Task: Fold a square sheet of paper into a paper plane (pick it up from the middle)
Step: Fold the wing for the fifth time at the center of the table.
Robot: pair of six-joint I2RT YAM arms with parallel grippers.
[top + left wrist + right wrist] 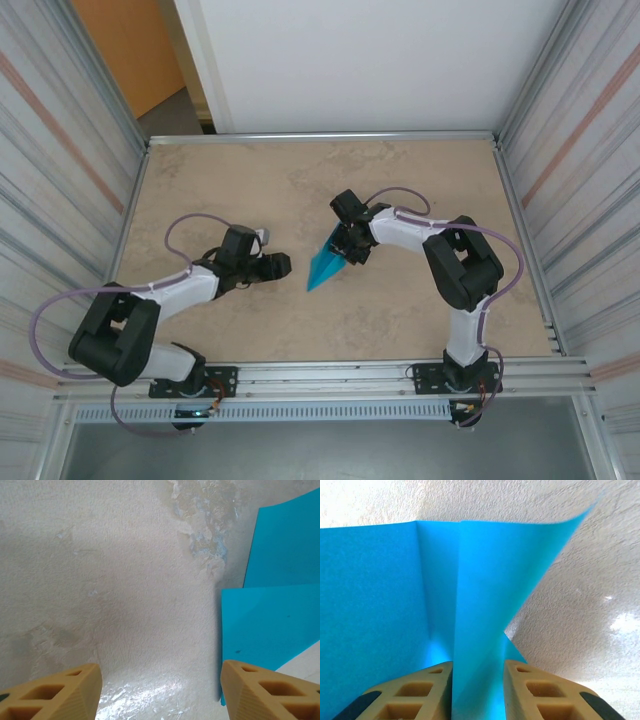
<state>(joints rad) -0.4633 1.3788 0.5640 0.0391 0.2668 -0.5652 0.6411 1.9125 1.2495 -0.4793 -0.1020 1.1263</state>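
The square sheet of paper [325, 265], teal-blue, is folded into a pointed dart shape near the table's middle, its tip toward the near left. My right gripper [348, 250] sits at its far right end. In the right wrist view an upright creased ridge of the paper [485, 595] fills the gap of the right gripper [477, 690], and both fingers stand apart around it. My left gripper [280, 265] lies low on the table just left of the tip. It is open [160, 690] over bare table, with the layered paper [270, 625] beside its right finger [260, 690].
The beige mottled tabletop [220, 180] is fenced by a metal rail [320, 136] at the back and corrugated walls at both sides. A worn, flaky patch [205, 525] marks the surface ahead of the left gripper.
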